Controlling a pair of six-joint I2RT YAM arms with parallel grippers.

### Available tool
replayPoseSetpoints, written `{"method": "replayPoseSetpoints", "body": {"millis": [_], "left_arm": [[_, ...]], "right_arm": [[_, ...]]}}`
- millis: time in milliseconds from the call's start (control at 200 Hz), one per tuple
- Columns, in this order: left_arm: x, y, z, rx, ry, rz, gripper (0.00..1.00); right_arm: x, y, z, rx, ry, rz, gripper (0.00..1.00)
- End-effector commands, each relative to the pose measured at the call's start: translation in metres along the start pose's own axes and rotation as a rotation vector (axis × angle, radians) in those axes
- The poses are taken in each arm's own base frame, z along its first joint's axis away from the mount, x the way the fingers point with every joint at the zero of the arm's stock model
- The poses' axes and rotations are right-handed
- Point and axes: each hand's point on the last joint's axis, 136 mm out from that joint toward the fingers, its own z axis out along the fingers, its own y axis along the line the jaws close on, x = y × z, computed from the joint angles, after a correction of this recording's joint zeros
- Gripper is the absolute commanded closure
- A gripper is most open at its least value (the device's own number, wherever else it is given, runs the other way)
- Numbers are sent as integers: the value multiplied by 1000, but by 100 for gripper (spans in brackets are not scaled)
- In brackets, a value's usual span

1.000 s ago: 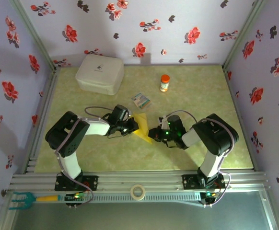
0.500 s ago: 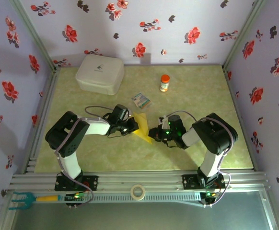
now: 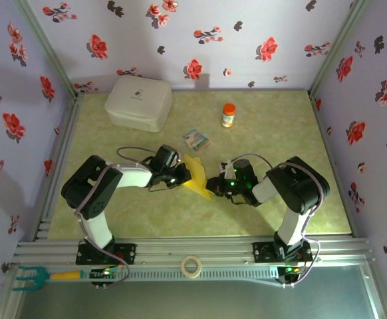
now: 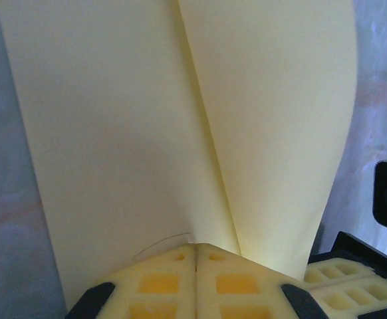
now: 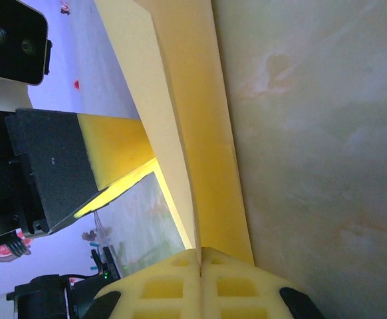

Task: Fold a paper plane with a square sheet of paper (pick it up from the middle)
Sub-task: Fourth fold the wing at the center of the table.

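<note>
So the yellow paper [image 3: 197, 175] is resting on the tabletop [image 3: 280, 139] pretty much dead centre, pinched from both sides. It isn't flat: the left wrist view shows one long crease running straight up the middle, with a flap on either side. The left fingers [image 4: 160, 284] are clenched on its bottom edge, right at that crease. The right fingers [image 5: 159, 290] are clamped on the paper too, grabbing it from the 4 o'clock side, and the two sets of fingers sit just beside each other.

The tabletop is a pale green marbled surface, boxed in by lavender wallpaper [image 3: 247, 26] with red and dark flowers.

Versus half a second back, basically nothing has changed: paper and both fingers are in the same spot.

Around it: a small colourful packet [image 3: 195, 139] lies near the paper at 12 o'clock. An orange-capped bottle [image 3: 228, 115] stands upright at 1 o'clock, cap on. A white box [image 3: 139, 102] sits at 11 o'clock with its lid shut, so I can't tell what's inside. A tape roll [image 3: 192, 266] rests on the rail at 6 o'clock.
</note>
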Motion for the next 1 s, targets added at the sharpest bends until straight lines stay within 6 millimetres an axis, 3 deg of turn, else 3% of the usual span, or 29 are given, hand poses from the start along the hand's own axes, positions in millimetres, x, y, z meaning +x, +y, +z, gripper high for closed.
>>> {"method": "replayPoseSetpoints", "body": {"millis": [0, 300, 395, 675, 995], "left_arm": [[-10, -7, -14, -7, -45, 46, 91], [-17, -64, -26, 170, -39, 147, 87], [-20, -73, -24, 197, -33, 158, 88], [-24, -56, 1, 169, -20, 84, 91], [-23, -37, 15, 130, -21, 55, 91]], "right_arm": [[-1, -17, 2, 57, 5, 38, 99], [1, -22, 5, 78, 26, 48, 99], [1, -24, 5, 92, 26, 48, 99], [3, -28, 5, 110, 37, 56, 99], [3, -29, 5, 118, 40, 61, 100]]}}
